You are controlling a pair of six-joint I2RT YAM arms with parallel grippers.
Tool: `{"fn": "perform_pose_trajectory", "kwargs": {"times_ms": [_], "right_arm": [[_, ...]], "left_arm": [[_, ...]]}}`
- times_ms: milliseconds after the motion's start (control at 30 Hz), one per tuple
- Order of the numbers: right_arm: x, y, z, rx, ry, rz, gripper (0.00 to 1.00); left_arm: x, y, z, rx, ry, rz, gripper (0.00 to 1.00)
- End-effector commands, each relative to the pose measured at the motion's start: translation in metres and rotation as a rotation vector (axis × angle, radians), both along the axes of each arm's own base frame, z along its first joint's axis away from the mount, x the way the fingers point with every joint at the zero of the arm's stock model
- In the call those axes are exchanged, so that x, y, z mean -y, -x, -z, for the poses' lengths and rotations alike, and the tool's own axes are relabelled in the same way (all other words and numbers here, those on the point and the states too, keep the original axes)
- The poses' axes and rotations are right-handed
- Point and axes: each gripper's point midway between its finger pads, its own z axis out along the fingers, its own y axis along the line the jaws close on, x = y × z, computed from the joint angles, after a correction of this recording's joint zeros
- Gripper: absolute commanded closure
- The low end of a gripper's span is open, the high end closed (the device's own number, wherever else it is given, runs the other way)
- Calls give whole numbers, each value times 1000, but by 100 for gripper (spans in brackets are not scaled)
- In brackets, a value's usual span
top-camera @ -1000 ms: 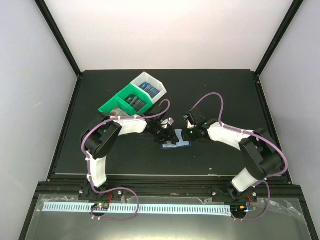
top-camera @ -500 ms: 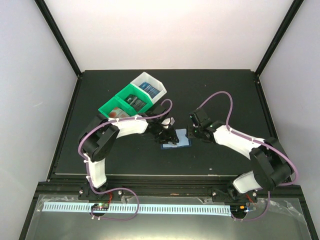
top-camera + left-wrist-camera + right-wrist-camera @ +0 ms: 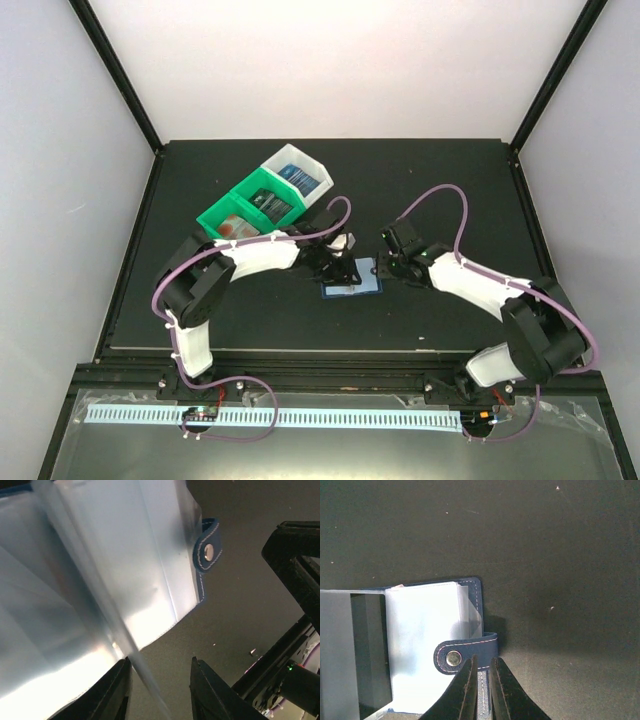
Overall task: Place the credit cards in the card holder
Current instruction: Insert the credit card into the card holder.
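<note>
Tabletop (image 3: pixel 450 180) is carrying the green-and-white bin (image 3: pixel 248 188) and the card holder (image 3: pixel 355 281). Both arms are bending inward toward the holder, which is lying open at the middle. The left end effector (image 3: pixel 161 667) is hovering at its 9 o'clock side, fingers narrowly parted around a clear sleeve (image 3: pixel 100 580). The right end effector (image 3: pixel 482 680) is hovering by its stitched cover at 3 o'clock, beside the snap tab (image 3: pixel 465 653). At 11 o'clock, the bin is holding credit cards (image 3: pixel 305 178).

White arm links (image 3: pixel 255 255), black joints (image 3: pixel 200 287), looping purple cables (image 3: pixel 441 188)
</note>
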Motion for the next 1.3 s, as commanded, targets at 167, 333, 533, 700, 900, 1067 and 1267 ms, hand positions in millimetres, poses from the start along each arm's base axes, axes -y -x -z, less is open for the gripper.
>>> {"fn": "perform_pose_trajectory", "kwargs": {"times_ms": [167,333,533,700,900,1067,1267], "right_arm": [[24,-7,-23,92,20,110,89],[30,-7,-33,123,20,129,88],[8,-4,-43,125,-44,-2,86],[-12,1,-50,115,-109,-118,81],[-33,4,-53,75,-147,-214,69],[-46,1,-46,40,-110,-245,63],[-63,-17,-46,22,-106,-243,60]], "left_arm": [[38,-5,-26,78,123,65,66],[39,-9,-21,97,113,65,63],[33,-18,-40,185,102,55,58],[-4,-39,-66,342,-18,-30,42],[-75,-67,-113,553,-171,-141,29],[-133,-76,-128,630,-312,-171,24],[-201,-79,-112,575,-454,-221,30]]}}
